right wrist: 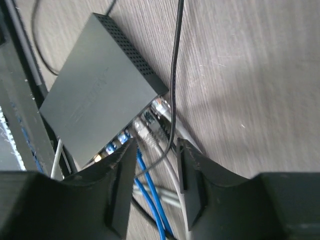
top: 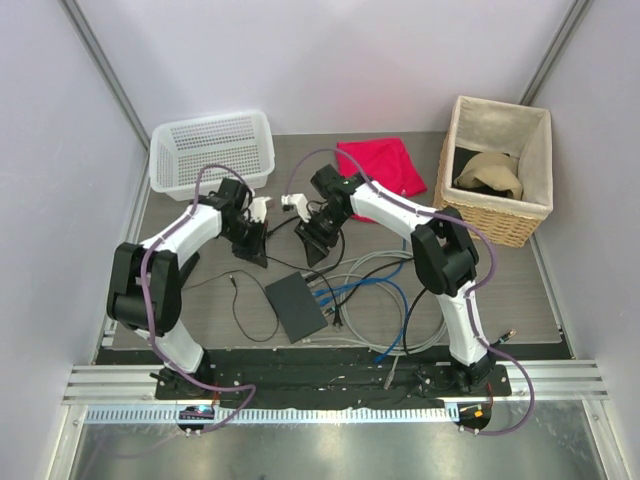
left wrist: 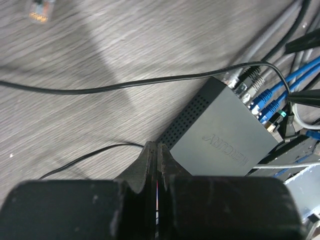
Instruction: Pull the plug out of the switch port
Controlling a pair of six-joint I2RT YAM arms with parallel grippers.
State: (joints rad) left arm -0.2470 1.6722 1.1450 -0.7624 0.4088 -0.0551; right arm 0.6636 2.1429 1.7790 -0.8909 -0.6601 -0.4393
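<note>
while the left hand (left wrist: 157,152) hovers pressed together, the right hand (right wrist: 155,150) gapes, angled toward the switch (right wrist: 95,105).

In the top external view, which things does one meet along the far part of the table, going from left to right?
white plastic basket → red cloth → wicker basket
</note>
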